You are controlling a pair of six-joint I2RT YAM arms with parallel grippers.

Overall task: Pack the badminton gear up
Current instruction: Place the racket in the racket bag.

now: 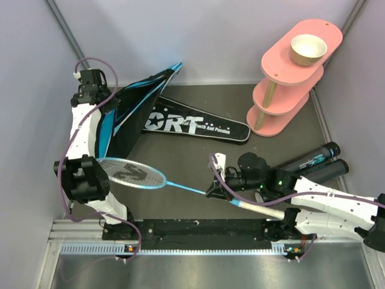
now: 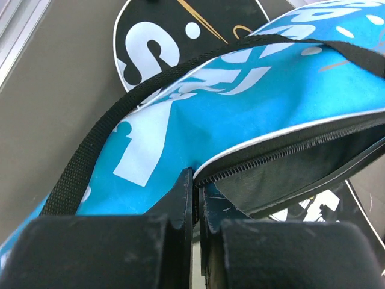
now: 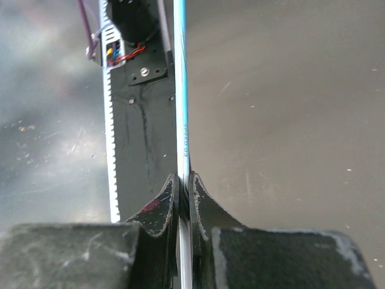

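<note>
Pinching the rim of the blue racket bag (image 2: 240,114) beside its open zipper, your left fingers (image 2: 185,189) are pressing together on the fabric and holding the bag raised at the left rear of the counter (image 1: 180,156), with its mouth standing open. Your right fingers (image 3: 171,195) are clamping the thin shaft of the blue racket (image 1: 133,173) close to the handle end. The racket is extending across the front of the counter, its strung head pointing left beside the left arm's elbow and its white grip trailing right under the right arm; whether the head is touching the counter, the views are not showing. The black racket bag (image 1: 198,125) is lying flat behind the racket, its left end hidden behind the blue bag. Two black tubes (image 1: 319,161) are lying side by side at the right edge. The pink stand (image 1: 289,84) is standing in the right rear corner, carrying a tan bowl (image 1: 308,49) on its top tier.
</note>
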